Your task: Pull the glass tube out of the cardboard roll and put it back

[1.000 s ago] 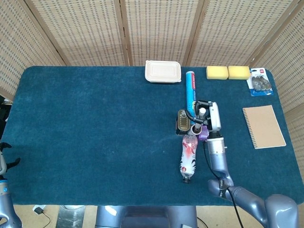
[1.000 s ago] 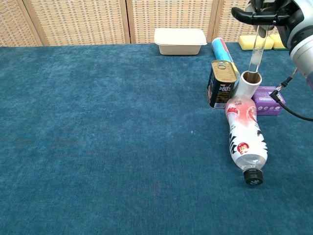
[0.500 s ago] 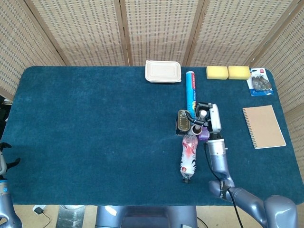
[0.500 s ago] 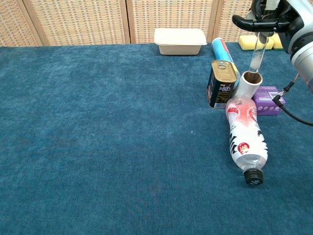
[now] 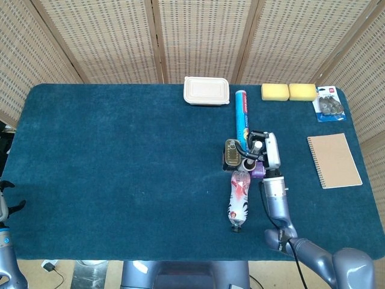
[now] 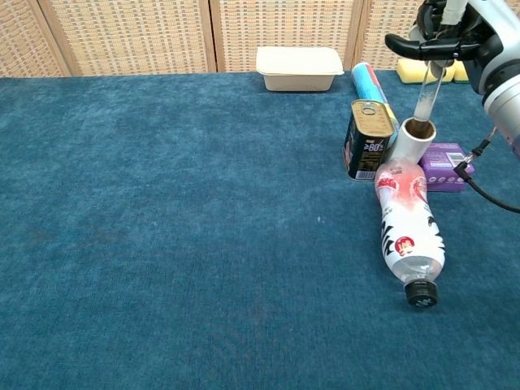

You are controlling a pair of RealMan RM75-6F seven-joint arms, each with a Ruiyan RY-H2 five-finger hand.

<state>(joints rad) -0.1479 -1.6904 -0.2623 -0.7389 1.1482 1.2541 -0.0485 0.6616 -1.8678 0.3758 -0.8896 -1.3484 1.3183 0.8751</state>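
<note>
A white cardboard roll (image 6: 413,140) stands tilted against a plastic bottle, its open top facing up; in the head view the roll (image 5: 248,163) shows as a dark ring. My right hand (image 6: 455,41) holds the clear glass tube (image 6: 426,91) upright by its top, directly over the roll's mouth. The tube's lower end sits at the rim; whether it is inside I cannot tell. From above the right hand (image 5: 264,148) hovers over the roll. My left hand and part of its arm show at the left edge, the fingers over the table's edge.
A plastic bottle (image 6: 409,230) lies below the roll, a tin can (image 6: 366,151) stands to its left and a purple box (image 6: 446,166) to its right. A blue tube (image 5: 242,116), a lidded container (image 5: 206,90), yellow sponges (image 5: 289,91), a notebook (image 5: 334,159) and a blister pack (image 5: 329,105) lie further off.
My right hand has come down a little with the glass tube, bringing the tube's lower end closer to the roll's opening. Nothing else has moved.
</note>
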